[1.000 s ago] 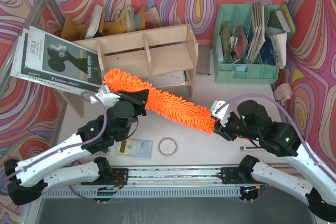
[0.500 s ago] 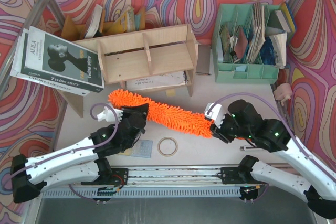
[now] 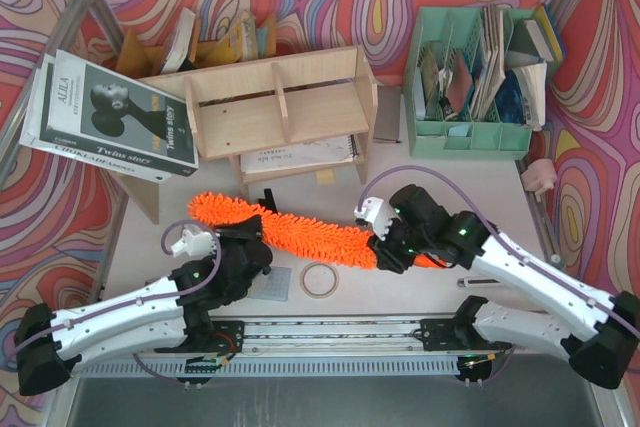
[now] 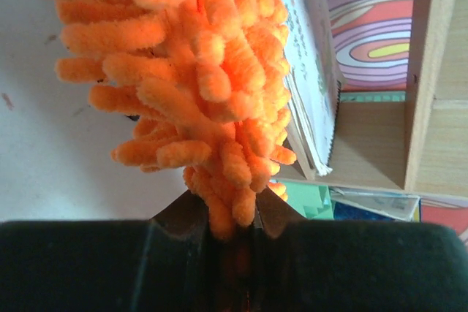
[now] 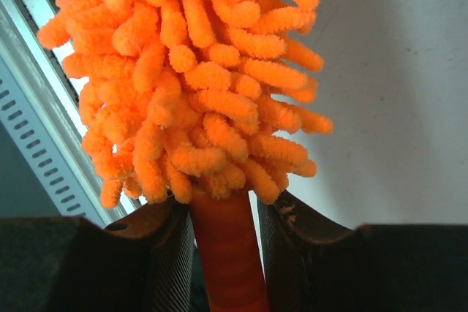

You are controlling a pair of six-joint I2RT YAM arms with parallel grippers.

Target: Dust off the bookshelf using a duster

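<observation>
The orange fluffy duster is held slanted above the table in front of the pale-wood bookshelf, apart from it. My left gripper is shut on the fluffy fibres near the head's left part; in the left wrist view the fibres are pinched between the jaws, with a shelf panel behind. My right gripper is shut on the smooth orange handle just below the head, fingers either side. The rest of the handle is partly hidden under the right arm.
A mint-green organiser full of books stands back right. A large book leans at the left of the shelf, cardboard holders behind it. A notebook lies under the shelf. A tape ring and a calculator lie near the front.
Both grippers have carried the duster left and toward the near edge, away from the shelf front. The right gripper has swung well to the left; the left arm has pulled back.
</observation>
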